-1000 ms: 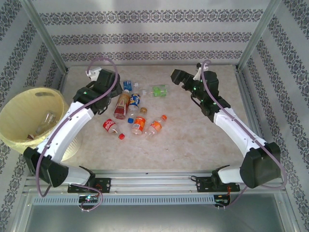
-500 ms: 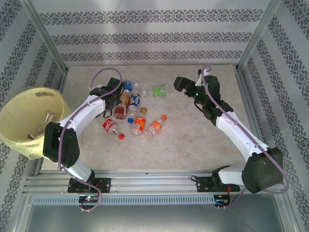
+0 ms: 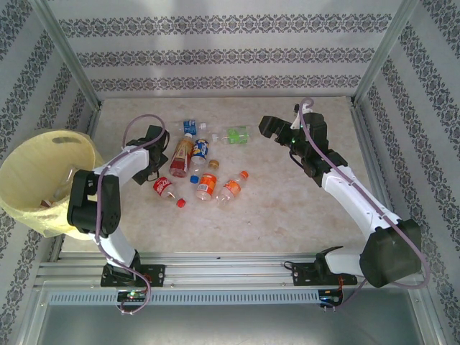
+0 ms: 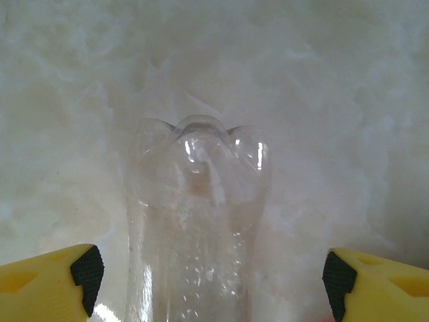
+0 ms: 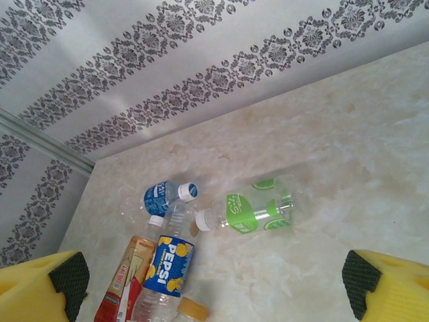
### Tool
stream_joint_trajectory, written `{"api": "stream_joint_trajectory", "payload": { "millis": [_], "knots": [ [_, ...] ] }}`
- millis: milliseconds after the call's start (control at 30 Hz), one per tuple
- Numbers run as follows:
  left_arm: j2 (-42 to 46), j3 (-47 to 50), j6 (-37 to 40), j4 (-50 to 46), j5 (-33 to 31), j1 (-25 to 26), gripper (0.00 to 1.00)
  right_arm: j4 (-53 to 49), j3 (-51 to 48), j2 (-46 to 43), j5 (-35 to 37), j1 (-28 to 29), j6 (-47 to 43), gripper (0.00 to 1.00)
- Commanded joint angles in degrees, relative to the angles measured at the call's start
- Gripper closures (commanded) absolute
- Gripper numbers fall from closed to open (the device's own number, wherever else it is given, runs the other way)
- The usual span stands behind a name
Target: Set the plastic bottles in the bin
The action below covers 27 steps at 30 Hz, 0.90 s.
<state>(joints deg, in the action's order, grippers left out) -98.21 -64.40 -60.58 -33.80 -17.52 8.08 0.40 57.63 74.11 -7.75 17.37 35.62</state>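
Several plastic bottles lie in a pile mid-table: a green-label one (image 3: 237, 134) (image 5: 258, 208), a blue-label one (image 3: 189, 127) (image 5: 161, 196), a Pepsi bottle (image 3: 199, 152) (image 5: 164, 268), a red-and-tan one (image 3: 181, 154), an orange one (image 3: 207, 183) and a cola bottle (image 3: 164, 187). My left gripper (image 3: 158, 162) (image 4: 208, 275) is low at the pile's left edge. It stands open astride a clear bottle (image 4: 198, 201) whose lobed base points away, with a gap on each side. My right gripper (image 3: 267, 128) (image 5: 214, 280) hangs open above the table, right of the green-label bottle. The pale-yellow bin (image 3: 29, 194) stands at the far left.
Something clear lies inside the bin (image 3: 61, 190). Patterned walls and metal posts (image 3: 68, 61) close in the table at the back and sides. Bare marble-look tabletop (image 3: 287, 208) lies right of and in front of the pile.
My left arm has folded its elbow back toward the bin and brought its gripper down to the pile's left edge. My right gripper has sunk slightly.
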Motion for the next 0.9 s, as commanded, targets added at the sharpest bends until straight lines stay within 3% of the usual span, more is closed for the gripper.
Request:
{"api": "stream_joint_trajectory", "payload": {
  "millis": [0, 267, 467, 667, 867],
  "knots": [
    [-1.53, 1.27, -1.04, 4.43, 1.12, -0.95, 0.17, -0.75, 0.68, -1.42, 0.54, -0.38, -1.24, 0.02],
    [-6.22, 2.73, -2.09, 8.67, 2.2, -1.39, 0.27, -2.17, -0.58, -3.87, 1.63, -0.32, -1.12, 0.02],
    [-6.31, 1.82, 1.0, 10.98, 3.24, -1.31, 0.45, -2.96, -1.39, -5.88, 3.55, -0.36, -2.49, 0.02],
    [0.37, -2.81, 9.61, 8.13, 1.35, -0.34, 0.49, -1.01, -1.16, -5.36, 3.06, -0.39, -3.27, 0.02],
    [10.62, -10.28, 24.16, 6.27, -1.01, 2.65, 0.49, 1.0, 0.46, -3.17, 1.75, -0.37, -2.73, 0.02]
  ]
}}
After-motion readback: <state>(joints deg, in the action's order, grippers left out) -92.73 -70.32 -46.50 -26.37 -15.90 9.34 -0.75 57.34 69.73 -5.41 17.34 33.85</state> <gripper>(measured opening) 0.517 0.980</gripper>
